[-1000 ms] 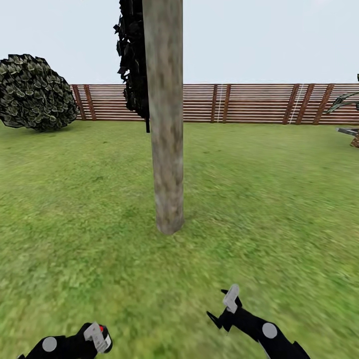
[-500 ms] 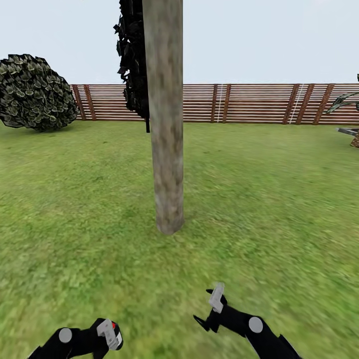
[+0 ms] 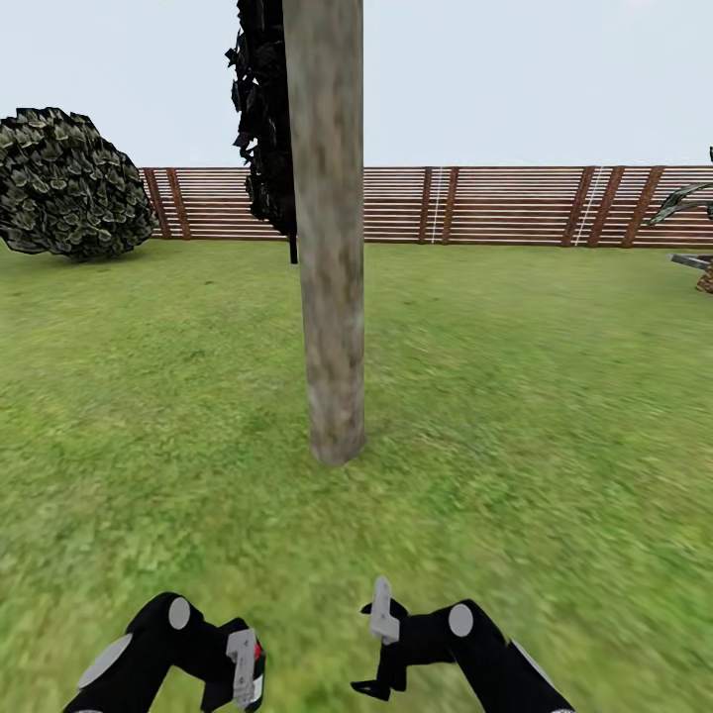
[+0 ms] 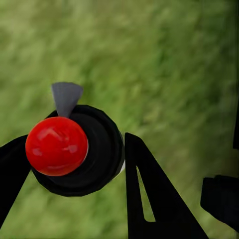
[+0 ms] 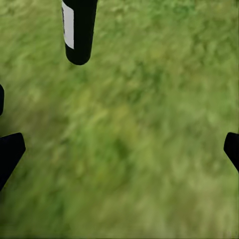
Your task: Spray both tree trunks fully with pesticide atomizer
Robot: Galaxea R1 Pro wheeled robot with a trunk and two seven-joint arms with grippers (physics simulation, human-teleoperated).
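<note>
My left gripper (image 3: pixel 241 675) is shut on the pesticide atomizer (image 4: pixel 74 149), a small dark round body with a red knob and a grey spout. Its red knob (image 3: pixel 257 652) peeks out beside the fingers low in the head view. Close to its right, my right gripper (image 3: pixel 372 649) stands open over the grass with nothing between its fingers (image 5: pixel 9 152). One thick, mottled grey-brown tree trunk (image 3: pixel 330 228) rises straight ahead of both grippers, a short way off on the lawn. No whitish speckles show on its bark.
A black-leaved tree (image 3: pixel 262 119) stands right behind the trunk. A round leafy bush (image 3: pixel 69 183) is at the far left, and a brown slat fence (image 3: pixel 495 205) closes the back. Open grass (image 3: pixel 535 396) lies around the trunk on both sides.
Both arms have swung inward: the left gripper with the atomizer moved right, the right gripper moved left and turned, so the two now sit close together. The view itself has not shifted.
</note>
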